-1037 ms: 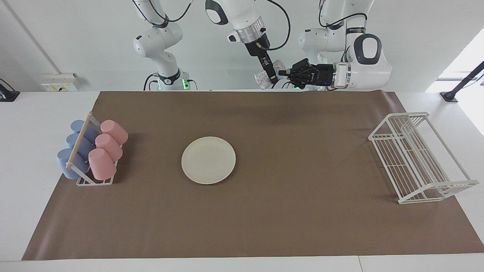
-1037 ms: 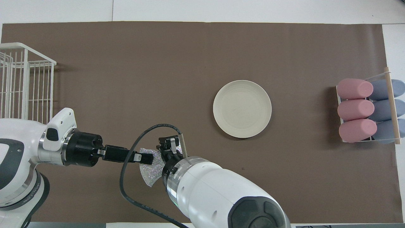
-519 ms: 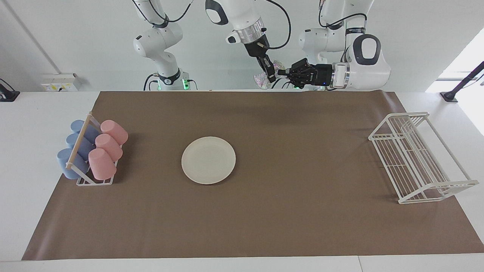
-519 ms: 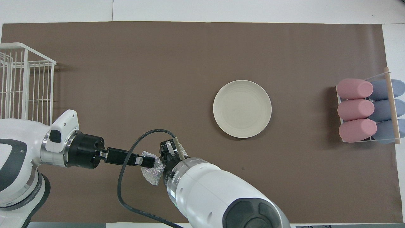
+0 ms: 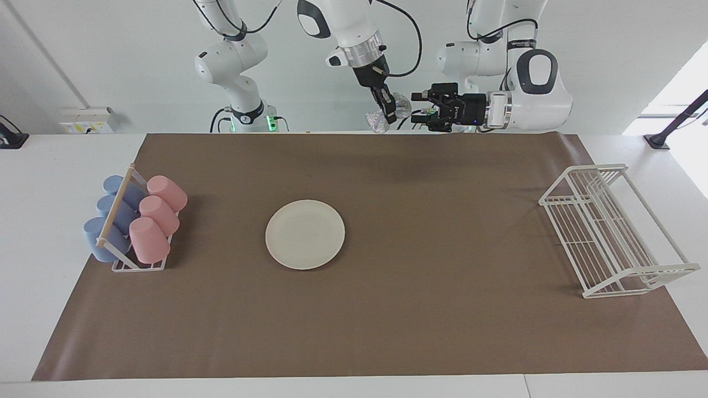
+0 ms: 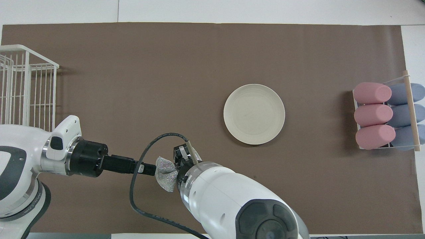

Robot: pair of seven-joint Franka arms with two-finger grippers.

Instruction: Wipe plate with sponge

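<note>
The cream-white plate (image 5: 305, 234) (image 6: 254, 114) lies flat on the brown mat, with nothing on it. The silvery, wrinkly sponge (image 5: 379, 120) (image 6: 166, 174) hangs in the air over the mat's edge at the robots' end. My right gripper (image 5: 390, 115) (image 6: 182, 158) points down and is shut on the sponge. My left gripper (image 5: 421, 106) (image 6: 150, 169) lies level beside it with its fingers spread open, a little apart from the sponge. Both grippers are well away from the plate.
A rack with pink and blue cups (image 5: 133, 226) (image 6: 385, 116) stands at the right arm's end of the mat. A white wire rack (image 5: 614, 229) (image 6: 26, 86) stands at the left arm's end.
My right gripper closed on the sponge. My left gripper opened and let it go. The sponge shifted a little toward the right arm's end.
</note>
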